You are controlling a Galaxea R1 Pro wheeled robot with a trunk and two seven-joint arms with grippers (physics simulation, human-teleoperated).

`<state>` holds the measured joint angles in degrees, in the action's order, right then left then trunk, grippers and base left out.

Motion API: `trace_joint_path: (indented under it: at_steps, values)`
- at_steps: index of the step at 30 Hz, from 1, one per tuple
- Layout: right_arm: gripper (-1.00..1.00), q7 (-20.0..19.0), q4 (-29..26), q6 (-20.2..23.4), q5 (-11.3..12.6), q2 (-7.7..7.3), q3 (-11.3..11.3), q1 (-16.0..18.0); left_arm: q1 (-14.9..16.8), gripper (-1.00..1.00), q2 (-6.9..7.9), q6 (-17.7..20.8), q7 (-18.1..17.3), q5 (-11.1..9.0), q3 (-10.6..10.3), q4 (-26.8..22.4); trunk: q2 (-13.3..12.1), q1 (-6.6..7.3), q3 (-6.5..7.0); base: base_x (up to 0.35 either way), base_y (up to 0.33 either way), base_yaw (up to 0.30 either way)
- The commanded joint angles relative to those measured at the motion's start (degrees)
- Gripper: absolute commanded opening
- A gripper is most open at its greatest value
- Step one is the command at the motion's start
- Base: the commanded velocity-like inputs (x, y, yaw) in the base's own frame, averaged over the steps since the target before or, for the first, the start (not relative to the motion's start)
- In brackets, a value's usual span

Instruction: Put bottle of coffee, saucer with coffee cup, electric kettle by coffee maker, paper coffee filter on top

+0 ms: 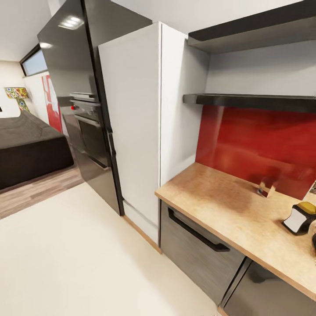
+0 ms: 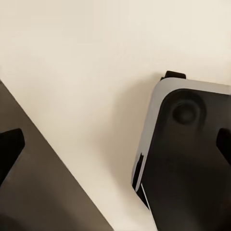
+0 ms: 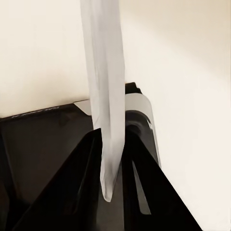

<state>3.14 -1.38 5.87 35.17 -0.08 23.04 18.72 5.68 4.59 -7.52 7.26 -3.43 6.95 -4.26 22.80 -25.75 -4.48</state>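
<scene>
- Wooden countertop (image 1: 228,206) carried a black-and-white bottle of coffee with a yellow top (image 1: 300,217) at the right edge, small item (image 1: 264,188) by the red backsplash (image 1: 263,145).
- Right gripper (image 3: 111,144) pointed down over the cream floor (image 3: 192,57), clamped on a paper coffee filter (image 3: 107,86) edge-on between its fingers.
- Left gripper (image 2: 115,144) hung spread apart, nothing between its fingertips (image 2: 10,144), above the robot base (image 2: 187,159).
</scene>
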Motion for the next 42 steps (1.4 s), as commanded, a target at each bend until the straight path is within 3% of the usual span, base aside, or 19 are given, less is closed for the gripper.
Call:
trace_joint_path:
  at_steps: [1, 13, 42]
  values:
    - [-1.00, -0.1, -0.1, 0.3, 0.7, -0.01, 0.4, 0.0, 0.0, 1.00, -0.01, -0.2, -0.1, -0.4, 0.2, 0.0, 0.1, -0.04, -0.11, 0.014, 0.333, -0.283]
    - [-1.00, -0.2, -0.2, 0.3, 0.7, 0.07, 0.4, 0.0, 0.0, 1.00, -0.02, -0.3, -0.1, -0.8, 0.3, 0.0, 0.1, -0.04, 0.13, 0.002, 0.316, -0.294]
    - [-1.00, -0.2, -0.2, 0.3, 0.7, 0.34, 0.4, 0.0, -0.5, 1.00, 0.19, -0.3, 0.2, -0.6, 0.5, 0.2, 0.1, -0.04, 0.13, 0.096, 0.091, -0.300]
